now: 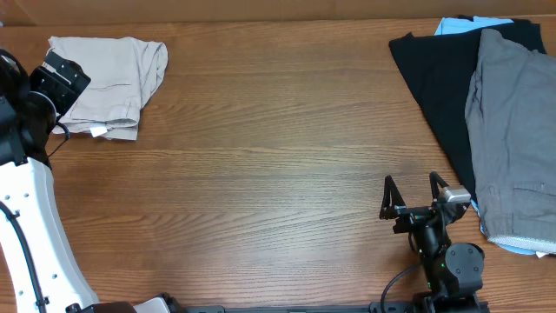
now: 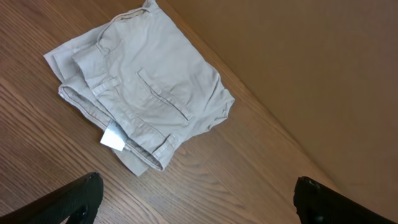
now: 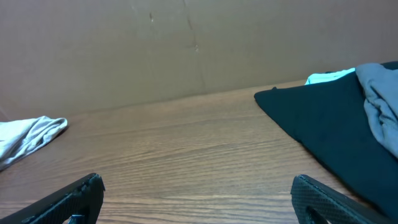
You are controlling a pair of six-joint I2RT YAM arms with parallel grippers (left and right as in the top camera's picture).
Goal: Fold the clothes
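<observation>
The beige khaki shorts (image 1: pixel 113 80) lie folded in a compact bundle at the table's far left corner, with a small white label (image 1: pixel 98 131) at the near edge. In the left wrist view the shorts (image 2: pixel 143 87) show a back pocket and the label (image 2: pixel 114 139). My left gripper (image 2: pixel 199 193) is open and empty, above the table just left of and near the shorts; its fingertips are hidden in the overhead view. My right gripper (image 1: pixel 413 192) is open and empty near the front right; it also shows in the right wrist view (image 3: pixel 199 190). The shorts' edge appears there at far left (image 3: pixel 28 138).
A black garment (image 1: pixel 443 78) lies at the far right with grey shorts (image 1: pixel 512 130) on top and a light blue item (image 1: pixel 452 24) beneath. A brown wall (image 3: pixel 186 50) backs the wooden table (image 1: pixel 278 156).
</observation>
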